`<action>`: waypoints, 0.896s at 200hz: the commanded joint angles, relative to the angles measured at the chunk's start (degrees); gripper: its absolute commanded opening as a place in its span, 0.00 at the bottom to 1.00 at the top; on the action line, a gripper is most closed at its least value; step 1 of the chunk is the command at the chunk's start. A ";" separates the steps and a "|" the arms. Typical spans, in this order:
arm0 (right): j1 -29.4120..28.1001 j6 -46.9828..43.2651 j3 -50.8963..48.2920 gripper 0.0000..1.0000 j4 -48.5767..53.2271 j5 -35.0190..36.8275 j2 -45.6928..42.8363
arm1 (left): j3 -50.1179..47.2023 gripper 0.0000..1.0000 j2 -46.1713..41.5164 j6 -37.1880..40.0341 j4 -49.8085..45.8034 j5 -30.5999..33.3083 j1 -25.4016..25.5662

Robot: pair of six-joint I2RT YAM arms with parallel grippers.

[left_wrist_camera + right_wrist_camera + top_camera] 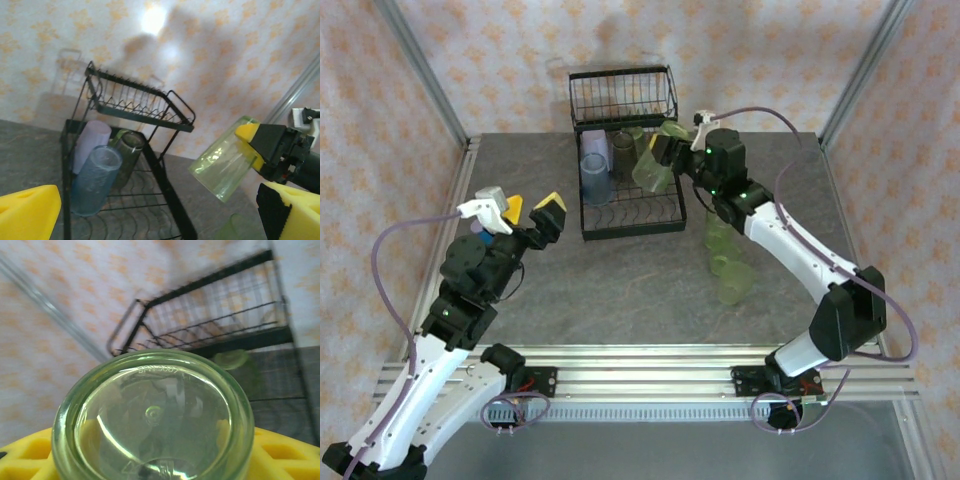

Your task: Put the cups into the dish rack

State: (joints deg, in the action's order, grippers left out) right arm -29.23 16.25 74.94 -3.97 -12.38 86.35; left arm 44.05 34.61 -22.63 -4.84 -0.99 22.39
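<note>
So the dish rack (633, 232) is sitting at the far middle of the speckled grey table (570, 290); it's thin black wire, with a flat slotted tray in front and a raised basket (620, 95) standing at the back end. Three translucent plastic tumblers are sitting in the tray's left part, close together: a lavender cup (91, 145), a light blue cup (95, 181) just in front of it, and a smoky dark cup (128, 154) beside them. The right gripper (667, 155) is pinching a light green cup (224, 164) between its yellow pads and holding it tilted in the air over the tray's right side; in the right wrist view the cup's round moulded base is facing the camera. The left gripper (532, 212) is hanging with its chunky yellow pads (30, 210) spread wide, well left of the rack. More green cups (734, 282) are resting on the table, right of the rack.
</note>
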 commanded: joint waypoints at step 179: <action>-2.98 -19.20 6.97 0.57 -32.49 23.97 32.03 | 0.57 0.99 2.38 2.70 -8.58 3.39 0.10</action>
State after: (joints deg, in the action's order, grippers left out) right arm -32.58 -2.48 78.08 -30.06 8.69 116.09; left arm 43.03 36.62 -21.02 -12.53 2.22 22.39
